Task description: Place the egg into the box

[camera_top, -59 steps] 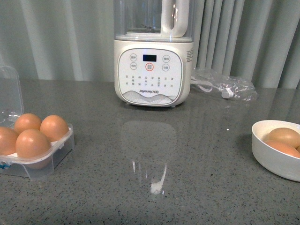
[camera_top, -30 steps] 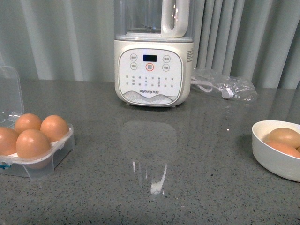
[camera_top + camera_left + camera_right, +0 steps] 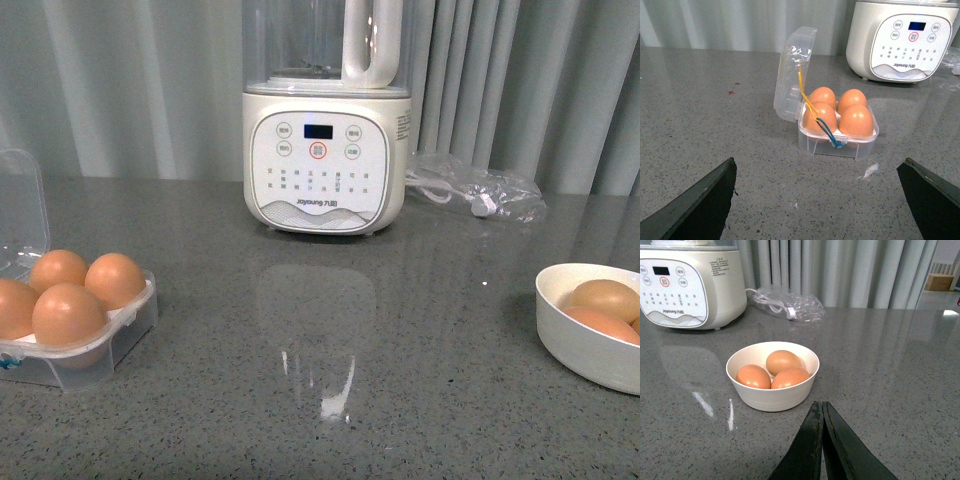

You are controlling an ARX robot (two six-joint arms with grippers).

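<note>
Right claw (image 3: 821, 407) pressed together, left claw (image 3: 817, 162) spread, both empty

A white bowl (image 3: 771, 399) near the right claw holds the egg (image 3: 782, 361) and two others. The box (image 3: 837, 147) before the left claw shows four eggs. With no free cup visible, another may roll onto the tabletop (image 3: 700, 100).

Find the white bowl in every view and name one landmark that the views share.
Front view: the bowl sits at the right edge, partly cut off.
Left wrist view: not in it.
Right wrist view: the bowl sits near the middle of the picture.
Shared landmark: the blender, in all three views.
</note>
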